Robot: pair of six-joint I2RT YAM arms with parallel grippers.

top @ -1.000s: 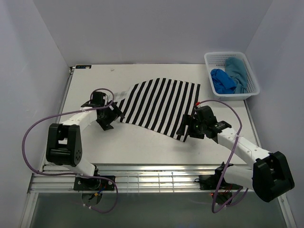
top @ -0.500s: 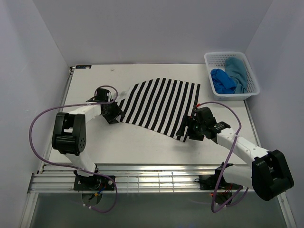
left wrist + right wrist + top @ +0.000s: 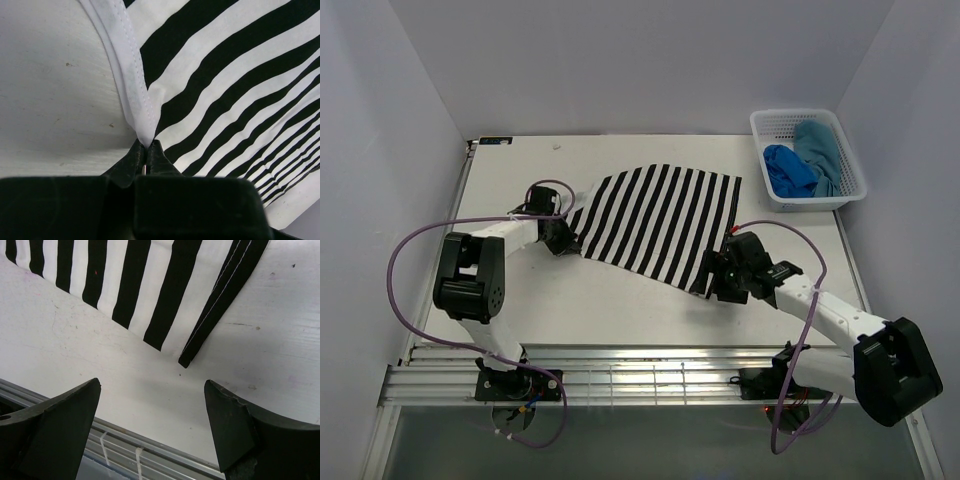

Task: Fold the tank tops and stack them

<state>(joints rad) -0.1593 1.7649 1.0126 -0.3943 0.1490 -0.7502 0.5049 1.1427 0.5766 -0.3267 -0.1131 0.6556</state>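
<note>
Two-arm view, first garment in hand. My left gripper (image 3: pixel 146 151) is pinched shut on the white bound edge of the striped tank top (image 3: pixel 655 220), at the garment's left side. My right gripper (image 3: pixel 150 402) hangs with its jaws spread wide over bare table (image 3: pixel 610 300), just short of the hem corner (image 3: pixel 186 361), holding nothing. The top lies spread and mostly flat between my two arms.

Likely faults from here:
- My left pinch takes only a thin strip of binding. A quick pull could slide the cloth out of it.
- If I lift the left side before the right hand has the corner, the far side will probably drag and wrinkle, and the fold will come out skewed.
- The corner lies flat on the table, so my right fingertips may close on one layer only, or scrape the surface and push the cloth away.

Container: the white mesh basket (image 3: pixel 763 123) stands at the far right of the table, just clear of the striped top. It holds the royal blue top (image 3: pixel 788 170) and the teal top (image 3: pixel 817 145), bunched side by side and touching, both unfolded.
</note>
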